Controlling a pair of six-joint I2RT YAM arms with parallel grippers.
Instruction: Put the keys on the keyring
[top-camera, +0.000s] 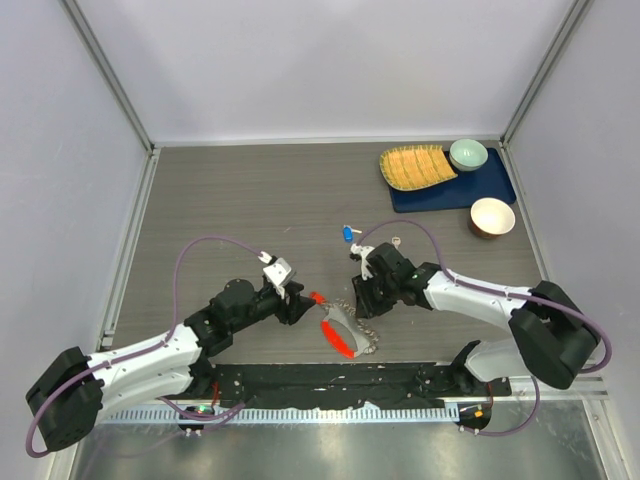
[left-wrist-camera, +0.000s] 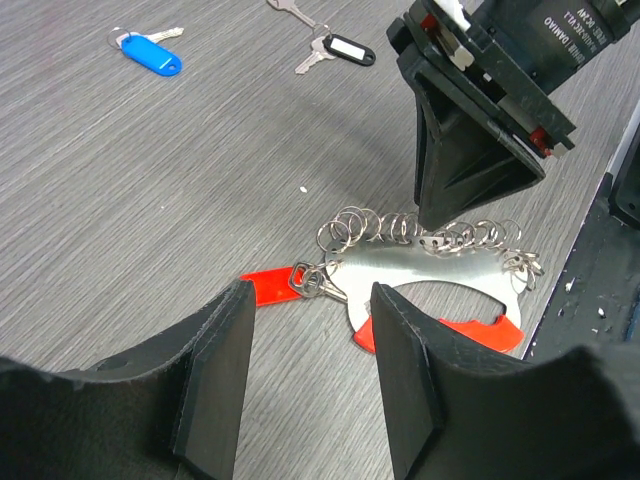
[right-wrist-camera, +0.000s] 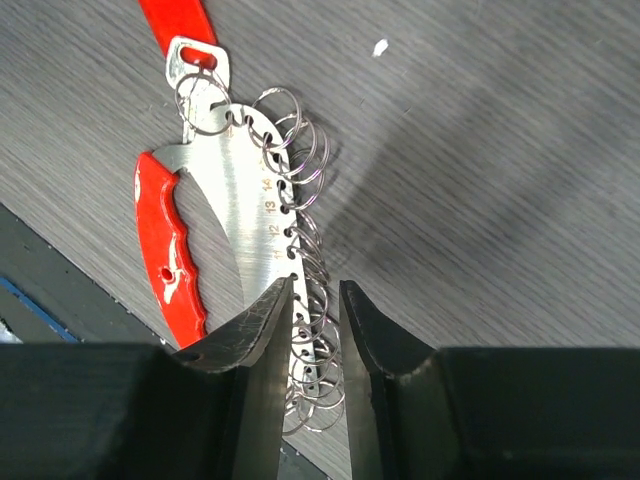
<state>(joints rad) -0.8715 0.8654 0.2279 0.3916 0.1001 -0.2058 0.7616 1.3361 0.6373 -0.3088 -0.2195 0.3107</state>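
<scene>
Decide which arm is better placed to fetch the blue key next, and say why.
Probably the left. Its gripper stands open, holding nothing, near the keyring, so it is free to reach the blue key. The right gripper straddles the keyring's small rings, seemingly steadying it.

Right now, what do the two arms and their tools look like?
The left arm and right arm have white links, black joints and a looping purple cable each. The left tool and right tool are black with wedge-shaped fingers; the right tool's body carries white lettering.
</scene>
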